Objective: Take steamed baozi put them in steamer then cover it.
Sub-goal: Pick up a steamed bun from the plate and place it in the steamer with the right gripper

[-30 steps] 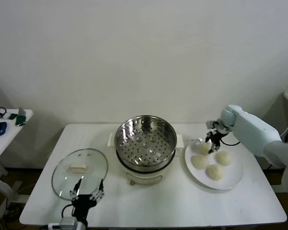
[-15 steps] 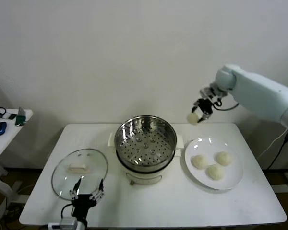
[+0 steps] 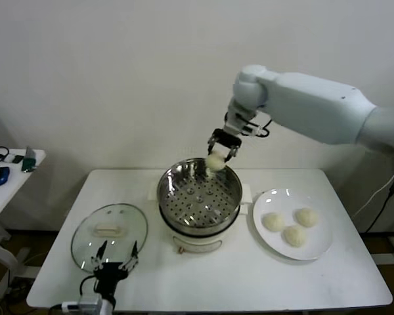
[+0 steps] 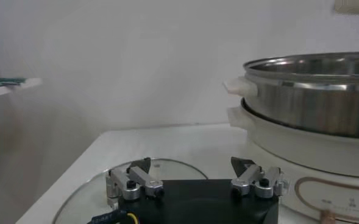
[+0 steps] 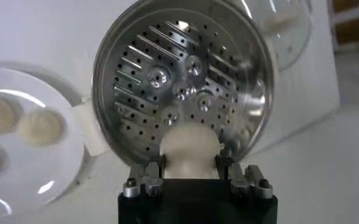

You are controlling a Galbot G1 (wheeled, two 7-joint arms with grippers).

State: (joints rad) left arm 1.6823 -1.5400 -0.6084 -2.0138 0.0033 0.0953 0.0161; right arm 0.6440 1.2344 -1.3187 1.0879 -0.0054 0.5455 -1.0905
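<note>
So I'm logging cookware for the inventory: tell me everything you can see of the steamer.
The steamer is a round, shiny steel pot on a white base, upright mid-table between the glass lid and the white plate. Its perforated tray lies bare. White side handles project at the rim. It is uncovered; the right gripper holds a baozi above its far edge, not touching.

The steamer (image 3: 199, 197) sits in the middle of the tabletop (image 3: 236, 279). The cover (image 3: 109, 236) lies flat on the tabletop to the left of the steamer. A plate (image 3: 313, 249) lies to the right of the steamer, with three baozi (image 3: 288, 228) on it. The right gripper (image 3: 219, 156) hangs above the back edge of the steamer with one more bun (image 3: 215, 161) between its jaws. The left gripper (image 3: 111, 264) is low at the front edge of the tabletop, just in front of the cover. A side table (image 3: 6, 177) stands far off to the left.
</note>
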